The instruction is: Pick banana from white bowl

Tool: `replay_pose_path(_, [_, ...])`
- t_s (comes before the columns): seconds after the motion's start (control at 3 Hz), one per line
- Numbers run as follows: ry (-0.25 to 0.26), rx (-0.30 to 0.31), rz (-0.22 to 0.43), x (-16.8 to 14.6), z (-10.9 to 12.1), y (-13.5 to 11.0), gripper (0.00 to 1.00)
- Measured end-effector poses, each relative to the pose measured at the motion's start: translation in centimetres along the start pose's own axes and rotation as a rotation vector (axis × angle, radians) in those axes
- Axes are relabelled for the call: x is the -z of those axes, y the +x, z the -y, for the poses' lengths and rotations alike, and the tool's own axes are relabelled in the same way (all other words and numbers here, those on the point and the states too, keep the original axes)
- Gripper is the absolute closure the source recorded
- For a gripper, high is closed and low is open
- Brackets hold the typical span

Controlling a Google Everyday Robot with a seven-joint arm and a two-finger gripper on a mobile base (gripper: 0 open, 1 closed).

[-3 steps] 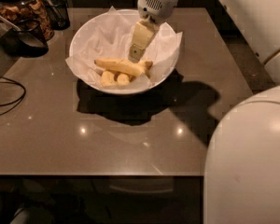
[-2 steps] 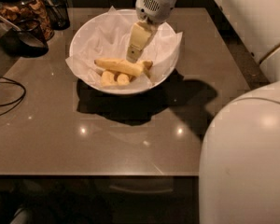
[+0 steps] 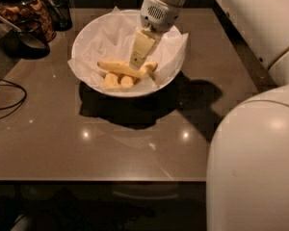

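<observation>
**Inspector:** Camera view. Locate your tool.

**Robot:** My gripper (image 3: 136, 64) hangs inside the white bowl (image 3: 130, 93). The bowl stands on the table (image 3: 111, 143) close to the far edge, roughly midway between the two far corners. The gripper's tip sits at the middle of the banana (image 3: 114, 67). I cannot tell whether it is touching or just above.

**Inspector:** Released, clenched, or grasping?

**Robot:** I cannot tell; this view does not show it.

**Inspector:** Changes over the last second?

**Robot:** Slight. My gripper has crept a shade lower and toward the table's left edge, closing on the banana. The banana has not shifted. It lies across the paper lining (image 3: 98, 37), lengthwise between the left and right edges, and the two shorter bananas (image 3: 118, 82) are just beside it on the near side. The bowl has not moved either.

**Inspector:** Consequence for the task?

**Robot:** In my judgement the approach is ending and the grasp is not yet proven, since nothing is lifted. One risk noted: the shorter bananas lie close enough to be nudged or caught, and the paper may drag along. The dark jars (image 3: 24, 8) at the far left corner stand well apart.
</observation>
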State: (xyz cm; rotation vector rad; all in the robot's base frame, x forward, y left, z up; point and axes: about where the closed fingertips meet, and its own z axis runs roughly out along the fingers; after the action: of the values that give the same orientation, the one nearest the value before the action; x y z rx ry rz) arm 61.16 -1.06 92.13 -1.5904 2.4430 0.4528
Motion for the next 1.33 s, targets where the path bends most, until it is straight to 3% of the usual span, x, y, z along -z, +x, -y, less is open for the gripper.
replay_pose_path(1.33, [-0.043, -0.004, -0.005, -1.51, -0.11, 0.72, 0.41])
